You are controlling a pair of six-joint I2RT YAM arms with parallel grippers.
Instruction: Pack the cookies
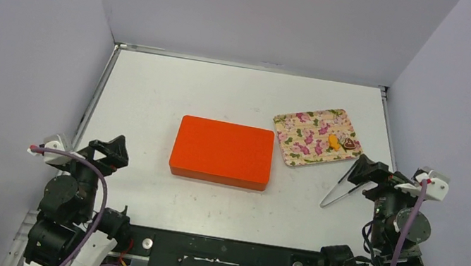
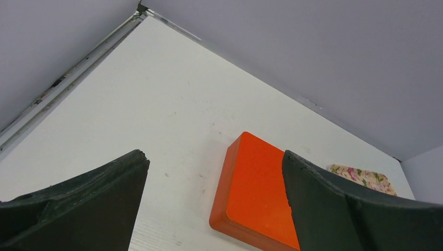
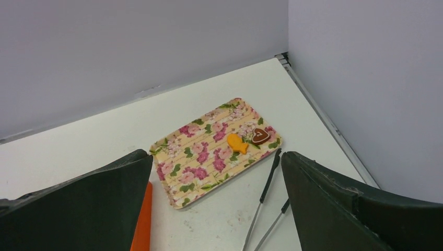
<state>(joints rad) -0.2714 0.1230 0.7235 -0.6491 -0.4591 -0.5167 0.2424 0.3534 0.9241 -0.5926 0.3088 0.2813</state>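
Note:
Two cookies lie on a flowered tray (image 1: 307, 137) at the back right: an orange fish-shaped cookie (image 1: 334, 143) and a dark brown heart-shaped cookie (image 1: 349, 143) with a pink centre. The right wrist view shows the tray (image 3: 209, 151), the orange cookie (image 3: 237, 143) and the heart cookie (image 3: 260, 135). A closed orange box (image 1: 222, 152) lies mid-table, also in the left wrist view (image 2: 256, 188). My left gripper (image 1: 114, 149) is open and empty at the near left. My right gripper (image 1: 364, 169) is open and empty, just near of the tray.
Metal tongs (image 1: 339, 189) with black tips lie on the table beside my right gripper, also in the right wrist view (image 3: 265, 196). Grey walls enclose the table on three sides.

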